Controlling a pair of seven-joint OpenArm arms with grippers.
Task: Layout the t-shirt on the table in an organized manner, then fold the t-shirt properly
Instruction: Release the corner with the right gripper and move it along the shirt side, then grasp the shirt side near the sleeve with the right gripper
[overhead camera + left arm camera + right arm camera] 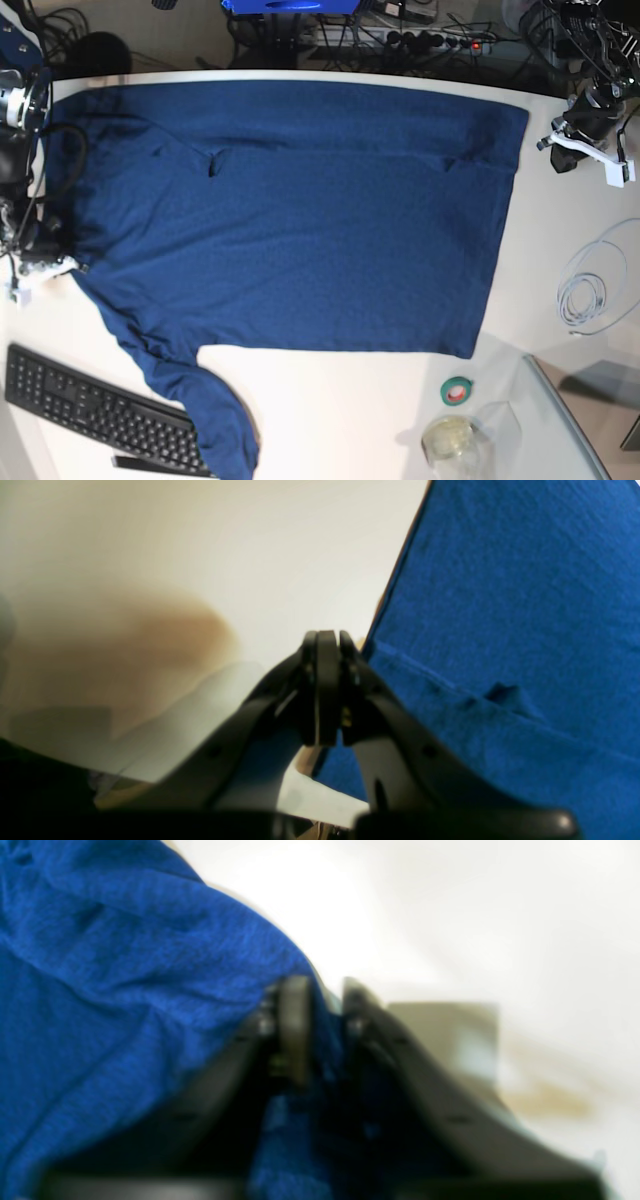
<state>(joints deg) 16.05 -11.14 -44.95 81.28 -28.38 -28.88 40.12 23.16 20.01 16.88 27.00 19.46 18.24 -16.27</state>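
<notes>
- My right gripper point(320, 1030) is clamped on a bunch of the t-shirt point(300, 210), blue cloth caught between the jaws at the garment's collar-side edge.
- My left gripper point(327, 690) is closed on nothing, just beside the shirt's hem edge, not touching cloth.
- T-shirt lies mostly flat across the table point(350, 410); one sleeve trails toward the keyboard point(90, 410).
- Step: layout, not yet folding.
- Next, I judge: left needs a hem grip, then both pull taut and straighten that sleeve.
</notes>
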